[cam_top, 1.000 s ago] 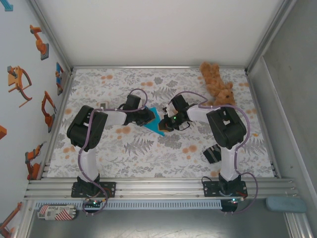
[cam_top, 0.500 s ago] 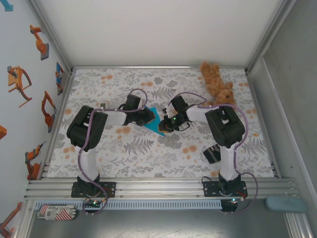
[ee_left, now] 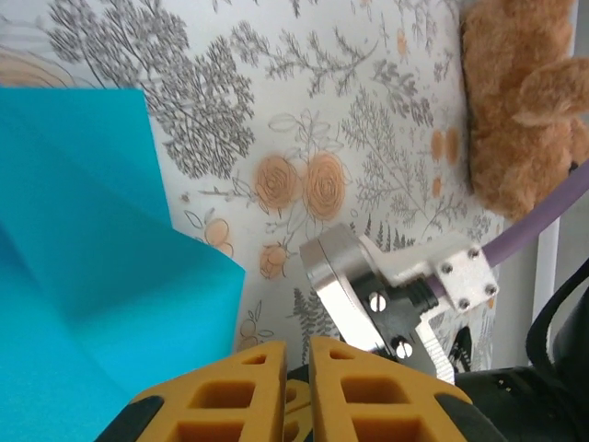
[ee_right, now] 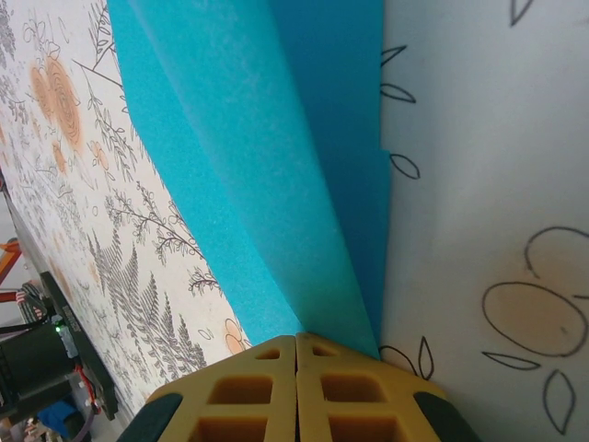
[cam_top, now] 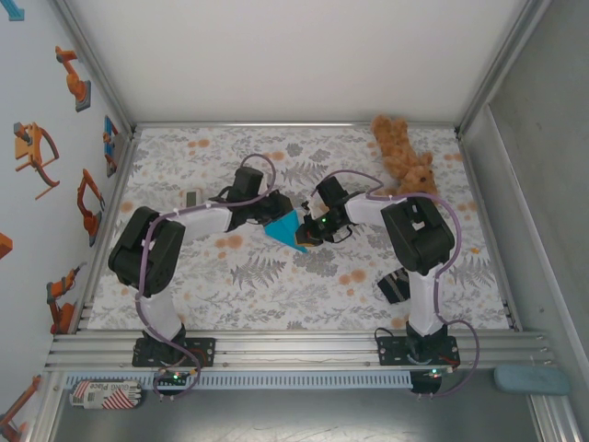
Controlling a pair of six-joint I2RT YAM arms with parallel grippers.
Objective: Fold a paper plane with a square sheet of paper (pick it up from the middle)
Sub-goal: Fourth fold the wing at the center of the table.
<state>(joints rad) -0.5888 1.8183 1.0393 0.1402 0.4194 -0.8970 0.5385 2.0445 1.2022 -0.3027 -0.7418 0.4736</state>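
Note:
The square sheet of paper (cam_top: 283, 228) is bright cyan-blue and folded into a pointed, layered shape near the middle of the table. My right gripper (cam_top: 307, 234) is shut on its right end; in the right wrist view the creased paper (ee_right: 258, 138) fans out from the closed yellow tips of the right gripper (ee_right: 296, 339). My left gripper (cam_top: 268, 213) sits at the paper's left side. In the left wrist view the left gripper (ee_left: 296, 344) has its fingers almost together with nothing between them, and the paper (ee_left: 83, 258) lies just to their left.
A brown teddy bear (cam_top: 403, 157) lies at the back right of the floral tablecloth (cam_top: 230, 276). A dark striped cloth (cam_top: 394, 285) lies near the right arm's base. A small pale object (cam_top: 192, 197) rests at the left. Metal frame rails border the table.
The left arm has risen, lifting its gripper away from the paper. The paper has stayed in place. The right gripper has kept its place.

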